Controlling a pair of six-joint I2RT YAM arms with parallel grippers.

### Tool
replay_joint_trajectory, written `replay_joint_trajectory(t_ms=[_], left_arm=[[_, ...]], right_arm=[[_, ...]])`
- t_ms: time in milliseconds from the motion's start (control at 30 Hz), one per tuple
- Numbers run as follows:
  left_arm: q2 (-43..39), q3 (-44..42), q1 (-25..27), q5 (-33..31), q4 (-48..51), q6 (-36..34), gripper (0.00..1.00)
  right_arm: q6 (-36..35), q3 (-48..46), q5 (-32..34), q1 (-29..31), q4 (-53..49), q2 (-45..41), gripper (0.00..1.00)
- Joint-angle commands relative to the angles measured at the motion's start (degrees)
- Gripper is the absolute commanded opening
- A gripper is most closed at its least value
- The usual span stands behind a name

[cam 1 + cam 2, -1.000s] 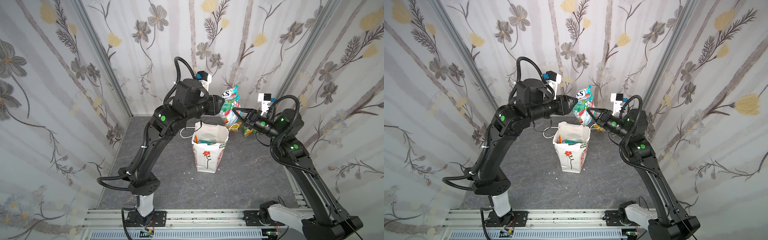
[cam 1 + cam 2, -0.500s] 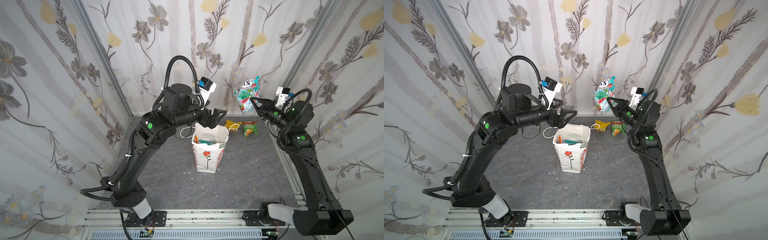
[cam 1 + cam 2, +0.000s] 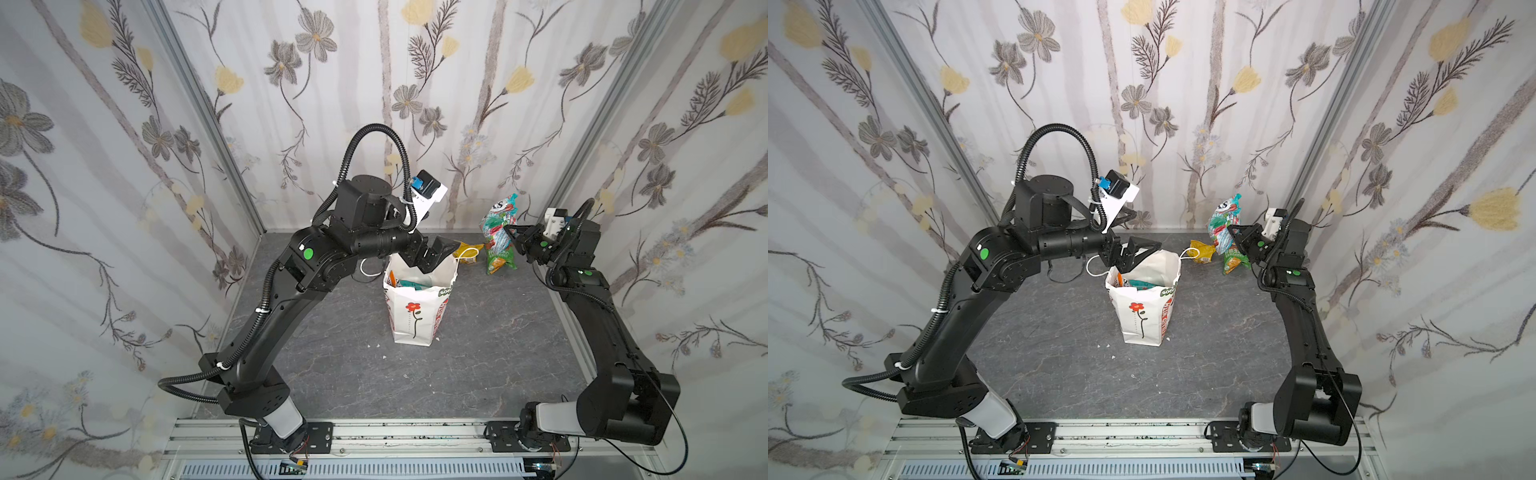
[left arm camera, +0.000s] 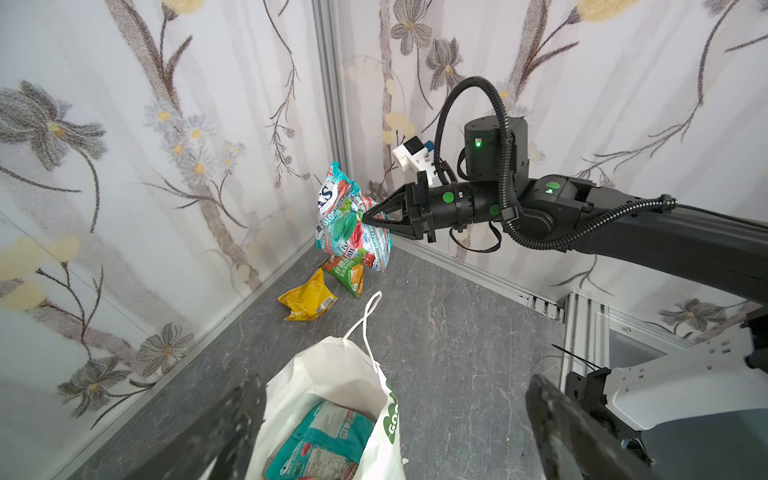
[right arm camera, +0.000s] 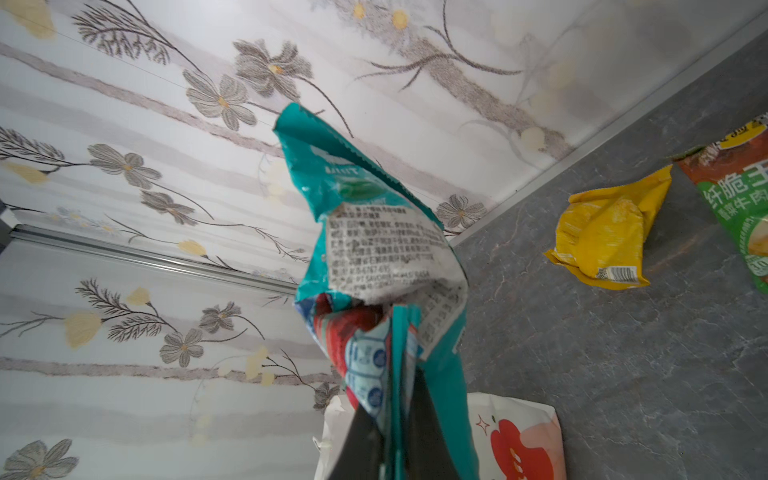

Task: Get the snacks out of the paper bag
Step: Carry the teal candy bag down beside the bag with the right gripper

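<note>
Right fingers (image 4: 388, 226) pinched shut on crumpled teal-and-red packet (image 4: 345, 220). I hold it in air at back corner of worktop (image 3: 478, 353), just above yellow packet (image 4: 307, 299) and green-and-red packet (image 4: 347, 272). Likely my drop spot, clear of paper bag (image 3: 415, 316). Left fingers (image 3: 441, 250) spread wide, empty, poised at bag mouth, ready for teal packets (image 4: 328, 440) inside. Bag upright mid-worktop.
</note>
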State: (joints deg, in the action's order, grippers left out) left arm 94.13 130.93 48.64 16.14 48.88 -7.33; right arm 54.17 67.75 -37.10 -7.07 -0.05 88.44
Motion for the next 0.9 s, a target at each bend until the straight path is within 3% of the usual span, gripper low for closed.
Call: replay_joint_trajectory(t_ms=[0, 367, 867], left_arm=[[0.6, 0.7, 0.0, 0.9, 1.9, -1.8, 0.99], [5.4, 6.6, 0.4, 0.7, 9.0, -2.9, 1.0], [8.2, 12.4, 2.0, -5.0, 9.9, -3.1, 1.0]], right_arm=[[-3.2, -2.0, -0.7, 0.0, 1.6, 2.0, 0.0], [-3.8, -7.1, -1.8, 2.1, 3.4, 10.3, 0.0], [-2.0, -2.6, -1.9, 6.3, 8.0, 25.5, 0.01]])
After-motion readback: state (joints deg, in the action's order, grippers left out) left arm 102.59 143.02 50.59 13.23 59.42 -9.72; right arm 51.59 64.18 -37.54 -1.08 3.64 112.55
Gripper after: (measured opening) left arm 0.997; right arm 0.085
